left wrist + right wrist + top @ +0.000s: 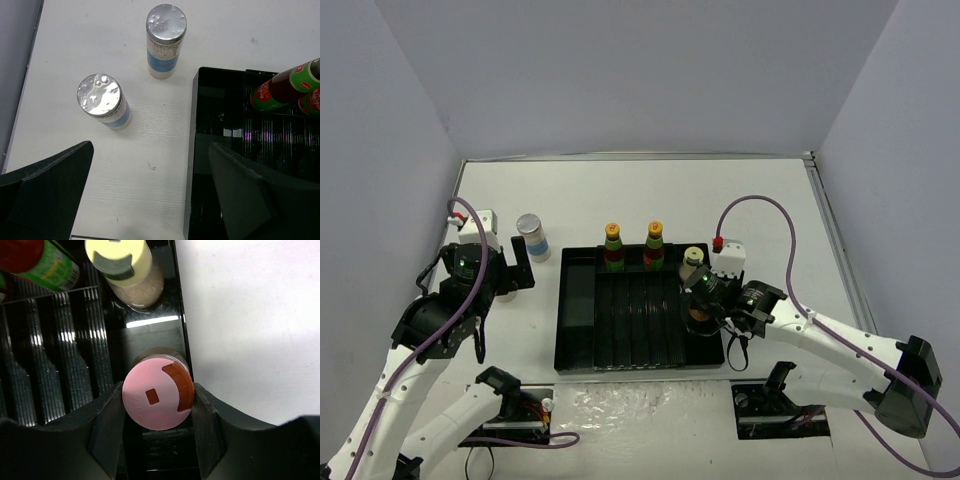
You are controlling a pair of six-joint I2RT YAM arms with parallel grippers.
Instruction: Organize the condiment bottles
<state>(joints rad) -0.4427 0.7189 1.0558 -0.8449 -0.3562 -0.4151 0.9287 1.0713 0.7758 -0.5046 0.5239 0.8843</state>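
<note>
Two orange-capped, green-necked bottles [613, 247] [654, 245] stand at the back of the black tray [578, 300]; both show partly in the left wrist view [280, 90]. The yellow-green-capped bottle [693, 262] [120, 260] stands in the tray's back right corner. My right gripper [702, 303] [157, 401] is shut on the pink-capped bottle [150, 395], upright inside the tray against its right wall. Two silver-lidded shakers [166, 40] [104, 101] stand on the table left of the tray; one shows in the top view [531, 237]. My left gripper [505, 278] [150, 195] is open and empty above the table near them.
The tray's ribbed middle [60, 340] and its left compartment [220, 125] hold nothing. The tray's left wall [192, 150] is to the right of my left gripper. White walls enclose the table on three sides.
</note>
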